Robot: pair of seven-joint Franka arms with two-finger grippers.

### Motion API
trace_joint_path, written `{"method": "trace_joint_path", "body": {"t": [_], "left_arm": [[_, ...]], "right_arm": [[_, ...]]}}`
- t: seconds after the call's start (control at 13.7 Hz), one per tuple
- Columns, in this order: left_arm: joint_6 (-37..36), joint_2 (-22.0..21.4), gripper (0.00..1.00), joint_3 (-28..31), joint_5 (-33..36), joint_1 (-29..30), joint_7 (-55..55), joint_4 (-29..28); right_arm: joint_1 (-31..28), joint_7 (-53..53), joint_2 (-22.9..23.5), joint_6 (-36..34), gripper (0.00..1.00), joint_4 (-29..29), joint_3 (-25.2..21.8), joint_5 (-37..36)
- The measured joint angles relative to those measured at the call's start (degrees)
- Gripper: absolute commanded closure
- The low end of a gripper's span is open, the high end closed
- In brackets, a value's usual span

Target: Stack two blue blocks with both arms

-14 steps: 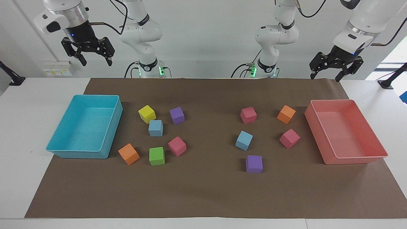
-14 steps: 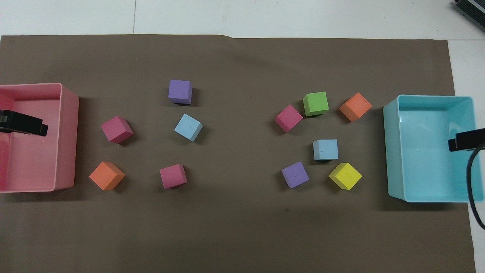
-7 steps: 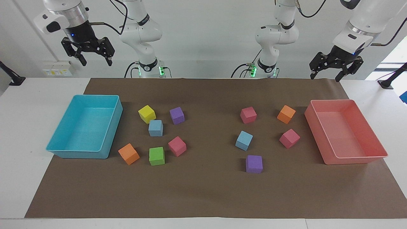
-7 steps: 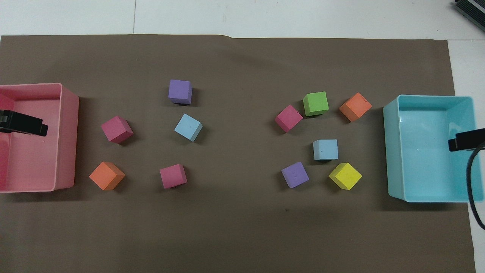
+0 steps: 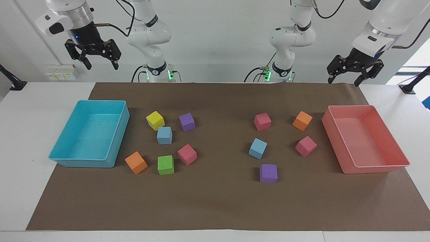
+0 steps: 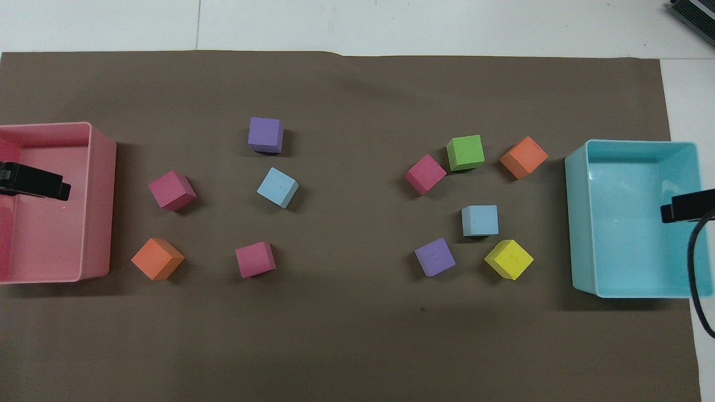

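The 2 light sky-blue foam cubes (image 5: 164,135) (image 5: 258,148) lay apart on brown paper (image 5: 221,201) — left gripper (image 5: 352,74) and right gripper (image 5: 94,57) hung raised, fingers spread, holding nothing.

No words, numbers, labels or signs can be read on anything here.
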Motion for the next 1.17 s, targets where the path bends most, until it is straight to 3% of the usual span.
{"method": "trace_joint_path", "body": {"t": [1.17], "left_arm": [[-0.7,0.0,0.00,-0.5,0.0,0.0,0.0,0.0]], "right_arm": [[0.0,0.0,0.0,0.0,0.00,0.0,0.0,0.0]]}}
